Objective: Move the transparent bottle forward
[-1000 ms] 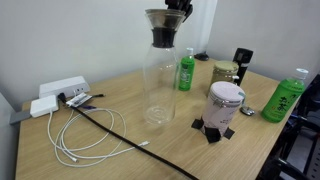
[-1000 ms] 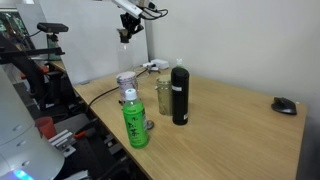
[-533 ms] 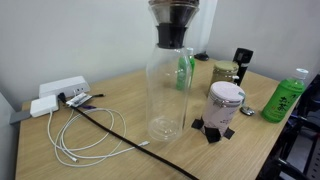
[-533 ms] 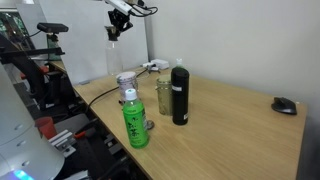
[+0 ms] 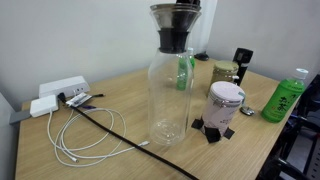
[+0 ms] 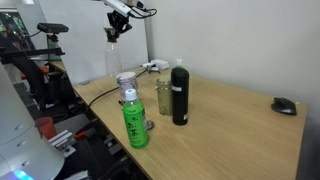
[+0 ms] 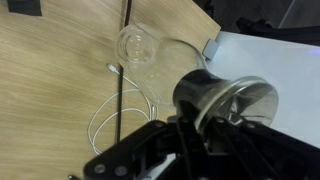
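The transparent bottle (image 5: 170, 95) is a tall clear carafe with a dark funnel cone on top. It stands upright over the middle of the wooden table (image 5: 110, 165), with its base close to the tabletop; I cannot tell if they touch. My gripper (image 5: 184, 4) grips it at the cone's rim from above, mostly cut off by the frame's top edge. In an exterior view the gripper (image 6: 119, 22) holds the carafe (image 6: 113, 58) near the table's far end. In the wrist view the fingers (image 7: 190, 128) close on the rim of the cone.
A small green bottle (image 5: 186, 72) stands right behind the carafe. A pale pink canister (image 5: 225, 103), a jar (image 5: 226, 72) and a larger green bottle with a white cap (image 5: 285, 96) stand beside them. Cables (image 5: 90, 132) and a power strip (image 5: 60, 90) lie on the other side.
The carafe, held in my gripper, has moved away from the small green bottle toward the table's middle and front, and come slightly higher. The other objects stayed put.
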Tool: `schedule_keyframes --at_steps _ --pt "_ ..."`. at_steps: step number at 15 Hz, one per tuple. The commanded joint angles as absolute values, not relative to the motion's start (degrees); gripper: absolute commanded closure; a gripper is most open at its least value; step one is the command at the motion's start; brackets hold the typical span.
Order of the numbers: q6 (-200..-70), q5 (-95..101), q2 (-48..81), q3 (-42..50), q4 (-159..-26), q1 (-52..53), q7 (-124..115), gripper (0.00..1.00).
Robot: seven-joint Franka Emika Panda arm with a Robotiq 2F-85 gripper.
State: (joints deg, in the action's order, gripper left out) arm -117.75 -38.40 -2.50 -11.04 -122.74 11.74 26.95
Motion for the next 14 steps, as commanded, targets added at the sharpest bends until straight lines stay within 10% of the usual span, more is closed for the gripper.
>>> schedule_keyframes --at_steps 1,14 --pt "-118.4 -37.6 -1.8 -12.1 -123.0 12.8 26.6 0.97" --pt "-126.8 -41.4 3.6 -18.1 -125.2 17.6 30.6 0.97"
